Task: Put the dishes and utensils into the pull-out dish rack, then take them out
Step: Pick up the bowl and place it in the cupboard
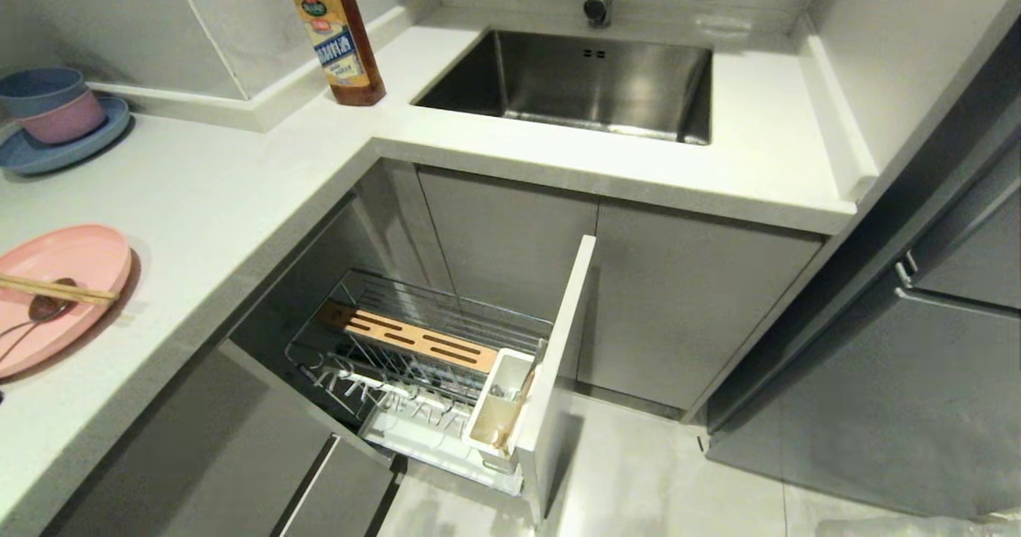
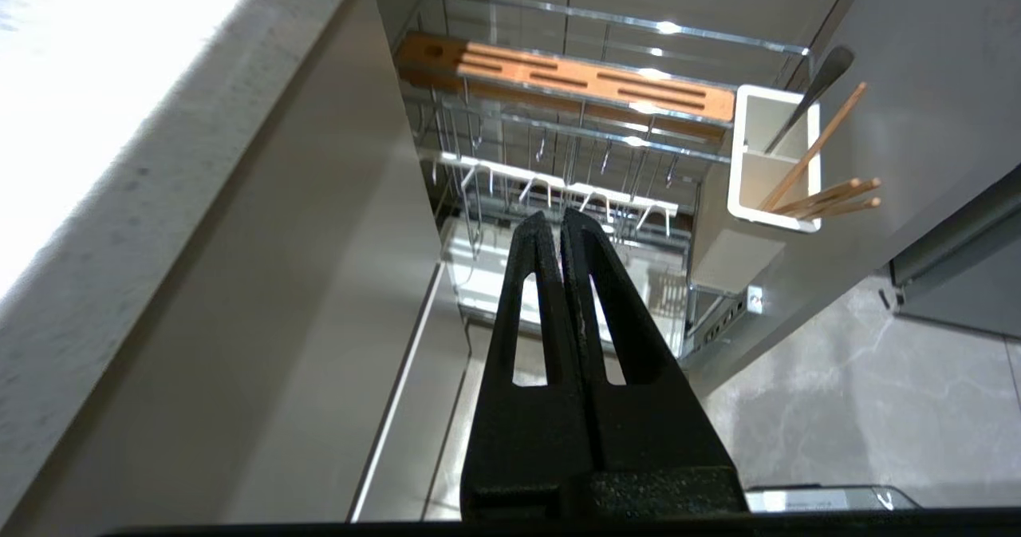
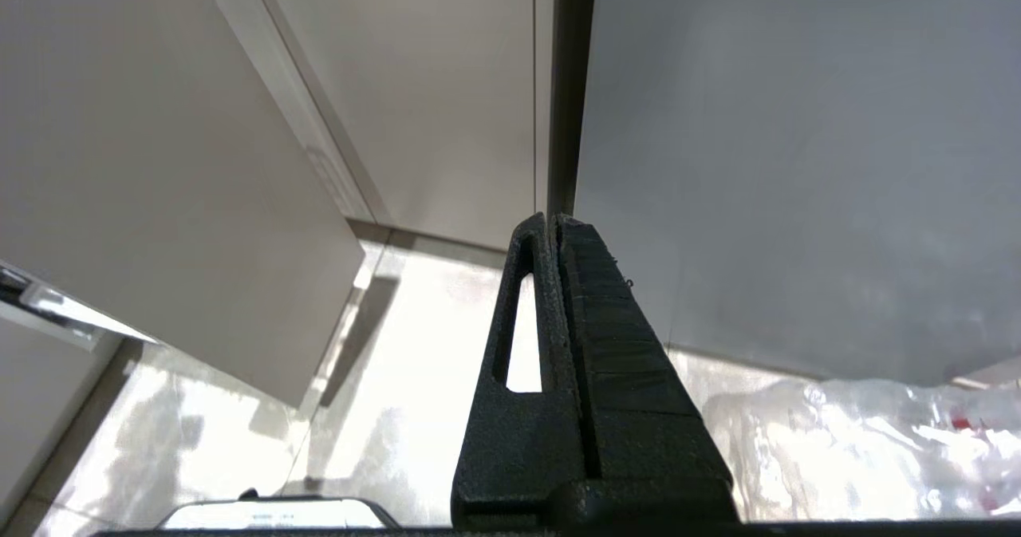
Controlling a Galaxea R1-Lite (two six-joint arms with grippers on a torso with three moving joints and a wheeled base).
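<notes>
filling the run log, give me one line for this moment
rack: pulled out, no dishes | cup: chopsticks, one utensil | pink plate: on counter, chopsticks and spoon on it | left gripper: shut, empty | right gripper: shut, empty

The rack (image 1: 415, 361) stands pulled out below the counter (image 1: 239, 194). At nine o'clock, chopsticks (image 1: 56, 288) and a spoon (image 1: 32, 313) lie on the plate (image 1: 72, 258); at twelve o'clock, the sink (image 1: 574, 82).

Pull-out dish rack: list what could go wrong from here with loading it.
1. The white utensil cup already holds chopsticks and a utensil that lean out over its rim; adding the counter's chopsticks might jam or tip them.
2. The pink plate carries loose chopsticks and a spoon; lifting it first may spill them.
</notes>
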